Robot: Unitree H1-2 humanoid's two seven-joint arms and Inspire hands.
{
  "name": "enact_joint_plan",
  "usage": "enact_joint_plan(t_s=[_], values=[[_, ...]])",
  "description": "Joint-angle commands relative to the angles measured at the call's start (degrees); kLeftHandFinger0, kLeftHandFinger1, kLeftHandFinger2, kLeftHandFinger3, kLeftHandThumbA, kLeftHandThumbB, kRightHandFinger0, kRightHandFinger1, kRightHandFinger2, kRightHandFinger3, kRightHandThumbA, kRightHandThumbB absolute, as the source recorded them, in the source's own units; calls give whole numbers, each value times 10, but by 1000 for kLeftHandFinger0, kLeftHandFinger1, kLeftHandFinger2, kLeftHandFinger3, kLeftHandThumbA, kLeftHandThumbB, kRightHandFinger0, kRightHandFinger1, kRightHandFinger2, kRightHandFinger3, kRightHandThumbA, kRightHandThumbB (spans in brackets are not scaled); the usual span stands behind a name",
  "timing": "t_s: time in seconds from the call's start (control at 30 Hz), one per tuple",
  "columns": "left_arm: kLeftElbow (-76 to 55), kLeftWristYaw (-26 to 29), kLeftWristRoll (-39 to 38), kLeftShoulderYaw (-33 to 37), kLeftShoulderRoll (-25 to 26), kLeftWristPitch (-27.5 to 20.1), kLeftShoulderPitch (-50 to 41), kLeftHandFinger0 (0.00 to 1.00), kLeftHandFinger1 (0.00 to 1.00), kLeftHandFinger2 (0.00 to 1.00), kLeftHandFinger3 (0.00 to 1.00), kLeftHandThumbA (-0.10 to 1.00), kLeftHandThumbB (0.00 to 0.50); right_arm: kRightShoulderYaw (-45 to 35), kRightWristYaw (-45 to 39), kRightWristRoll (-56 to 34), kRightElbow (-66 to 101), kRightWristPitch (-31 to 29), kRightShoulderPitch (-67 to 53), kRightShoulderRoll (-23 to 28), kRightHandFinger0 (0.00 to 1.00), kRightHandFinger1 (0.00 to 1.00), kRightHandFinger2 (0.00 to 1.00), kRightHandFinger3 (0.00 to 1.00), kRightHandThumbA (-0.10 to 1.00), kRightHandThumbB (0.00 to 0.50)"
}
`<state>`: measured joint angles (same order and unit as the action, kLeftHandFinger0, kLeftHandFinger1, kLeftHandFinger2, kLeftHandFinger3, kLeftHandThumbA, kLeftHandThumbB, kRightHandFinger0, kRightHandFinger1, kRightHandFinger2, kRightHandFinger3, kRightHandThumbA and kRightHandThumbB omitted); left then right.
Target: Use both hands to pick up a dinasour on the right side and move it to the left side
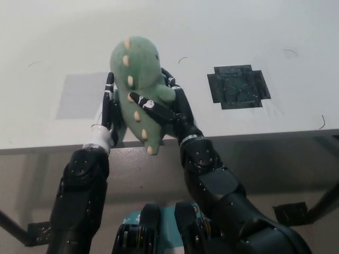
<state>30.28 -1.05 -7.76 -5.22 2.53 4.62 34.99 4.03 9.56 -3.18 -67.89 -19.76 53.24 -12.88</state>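
Note:
A green plush dinosaur with a row of cream spikes down its back hangs in the air above the white table, pressed between both hands. My left hand lies flat against its left flank. On the other flank, my right hand wraps round the toy, one finger across its back. The toy hovers over the right edge of a light grey square patch on the table. A black taped square lies bare to the right.
The table's front edge runs across the middle of the view, with floor below it. Thin dark scratch marks dot the table at the right.

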Motion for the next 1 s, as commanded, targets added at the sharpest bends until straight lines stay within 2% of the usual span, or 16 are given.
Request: enact_joint_plan(t_s=[0.0,0.13,0.23,0.27,0.43,0.63,0.7,0.73,0.8,0.87,0.93,0.97], values=[[-22,-38,-23,7,-6,4,15,1000,1000,1000,1000,1000,315,22,-10,32,-5,-3,32,-41,1000,1000,1000,1000,1000,213],[-40,-44,-35,-4,9,18,13,1000,1000,1000,1000,1000,337,27,-4,32,-25,3,60,-49,1000,1000,1000,1000,1000,204],[-31,-51,-40,-7,13,1,20,1000,1000,1000,1000,1000,316,30,-4,32,-36,9,74,-49,1000,1000,1000,1000,1000,217],[-33,-58,-54,-15,15,2,21,1000,1000,1000,1000,1000,287,31,-10,31,-42,13,83,-50,1000,1000,1000,1000,1000,213],[-39,-57,-55,-16,31,18,30,1000,1000,1000,1000,1000,288,28,-26,22,-65,3,109,-48,1000,1000,1000,1000,1000,250],[-55,-57,-62,-22,54,33,31,1000,1000,1000,1000,1000,281,24,-30,16,-77,22,134,-61,1000,1000,1000,1000,1000,244],[-59,-51,-68,-36,71,35,28,1000,1000,1000,1000,1000,238,24,-49,13,-87,28,151,-72,1000,1000,1000,1000,1000,230],[-60,-52,-68,-36,72,35,28,1000,1000,1000,1000,1000,236,24,-49,13,-88,29,152,-72,1000,1000,1000,1000,1000,228],[-64,-47,-70,-45,77,34,25,1000,1000,1000,1000,1000,240,27,-62,16,-92,44,158,-77,1000,1000,1000,1000,1000,210],[-58,-47,-67,-51,83,19,24,1000,1000,1000,1000,1000,241,24,-76,12,-97,50,161,-82,1000,1000,1000,1000,1000,232],[-41,-41,-68,-59,78,5,25,1000,1000,1000,1000,1000,291,25,-76,14,-96,56,161,-83,1000,1000,1000,1000,1000,247],[-39,-42,-67,-59,78,4,26,1000,1000,1000,1000,1000,295,24,-79,14,-97,53,161,-82,1000,1000,1000,1000,1000,237]])
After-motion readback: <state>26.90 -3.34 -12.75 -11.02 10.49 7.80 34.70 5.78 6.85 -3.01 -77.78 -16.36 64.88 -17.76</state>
